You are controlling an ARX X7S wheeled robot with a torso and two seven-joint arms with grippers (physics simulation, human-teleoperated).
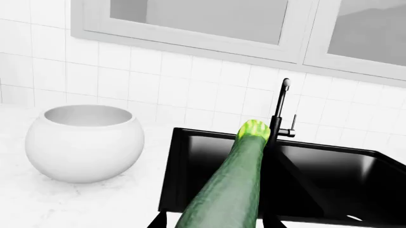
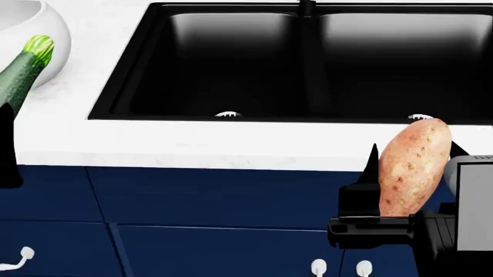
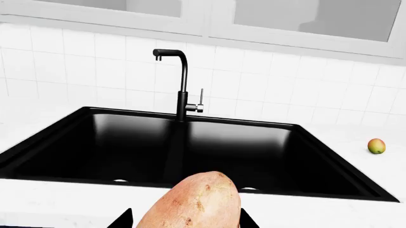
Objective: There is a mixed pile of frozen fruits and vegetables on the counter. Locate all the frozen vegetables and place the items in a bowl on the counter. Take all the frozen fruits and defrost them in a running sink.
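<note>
My left gripper [image 1: 212,223] is shut on the zucchini [image 1: 231,183], a long dark green one with a pale green tip; in the head view the zucchini [image 2: 22,72] is held at the far left, its tip near the white bowl [image 2: 34,29]. The bowl [image 1: 84,142] stands on the counter [image 1: 76,199] left of the black sink [image 1: 304,175]. My right gripper [image 3: 184,223] is shut on the speckled sweet potato [image 3: 193,202], held upright before the counter edge at the right [image 2: 414,167]. The small mango [image 3: 377,146] lies on the counter right of the sink [image 3: 190,147].
A tall black faucet [image 3: 180,80] with a thin lever rises behind the sink's divider. White tiled wall and grey upper cabinets [image 1: 203,23] stand behind. Dark blue cabinet fronts [image 2: 193,219] lie below the counter edge.
</note>
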